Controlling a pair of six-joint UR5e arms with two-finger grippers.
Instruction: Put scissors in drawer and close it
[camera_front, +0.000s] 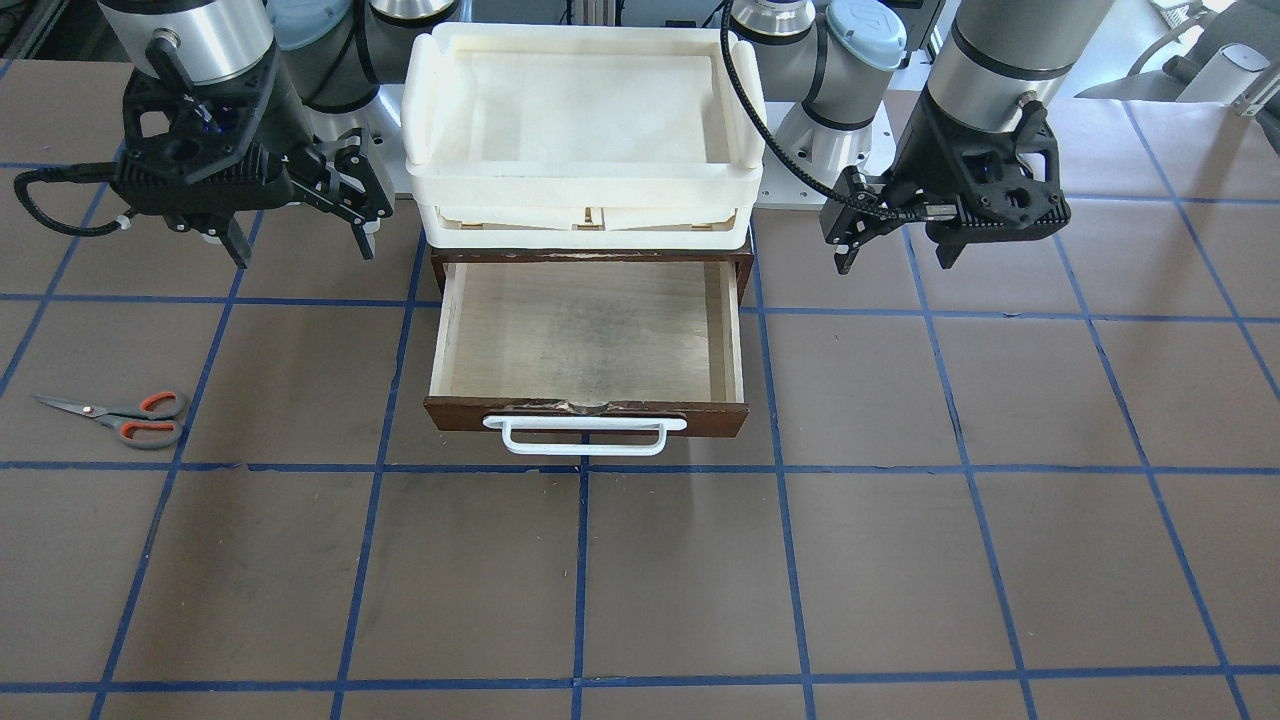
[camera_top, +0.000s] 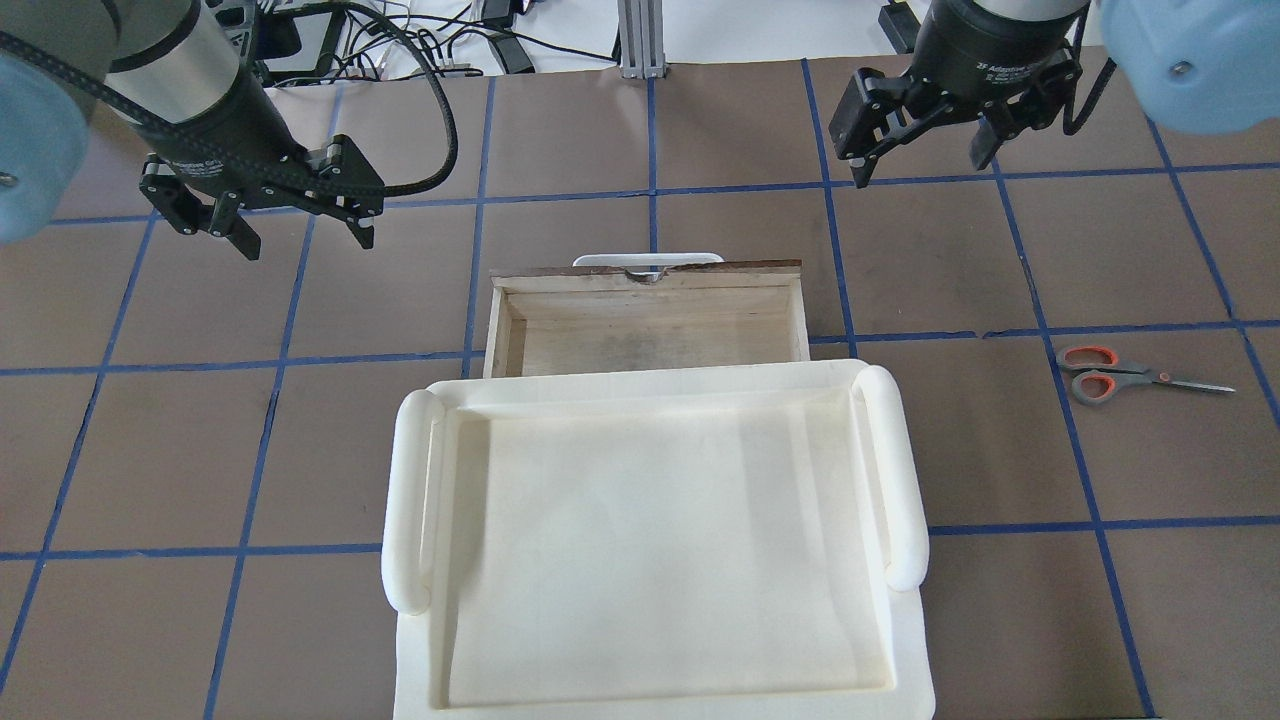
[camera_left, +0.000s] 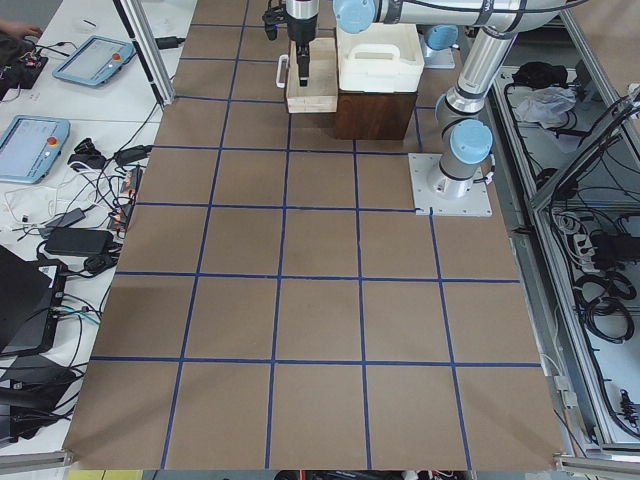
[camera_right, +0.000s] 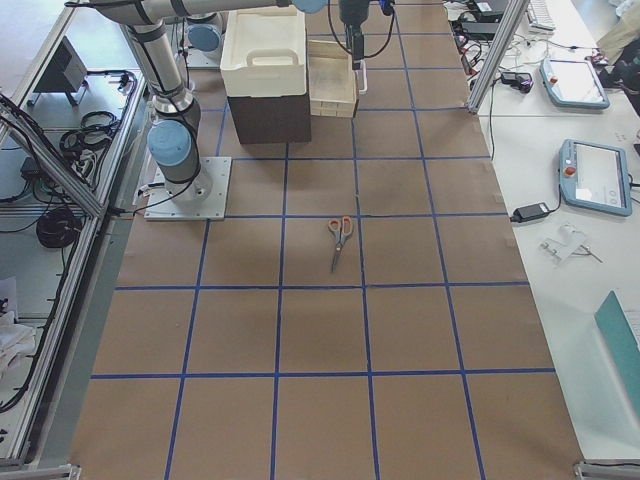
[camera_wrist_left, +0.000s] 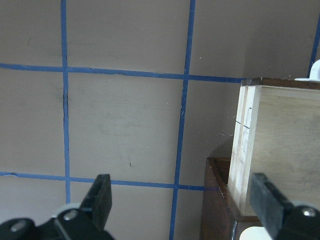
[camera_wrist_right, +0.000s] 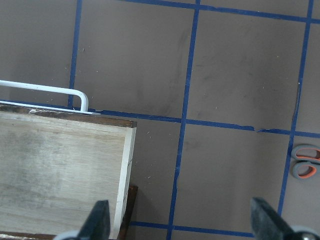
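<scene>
Scissors (camera_front: 100, 412) flat on table (camera_front: 640, 580), well apart from right gripper (camera_front: 303, 250)

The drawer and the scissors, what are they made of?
The drawer looks like wood: pale, grainy plywood inside and a dark brown front. Its white handle looks like plastic or painted metal; I can't tell which. The scissors have shiny metal blades and grey handles with orange-red loops, probably plastic.

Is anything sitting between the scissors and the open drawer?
Nothing visible. Only bare table lies between the scissors and the drawer, which is open and empty. The open right hand also has a clear path to the scissors.
</scene>
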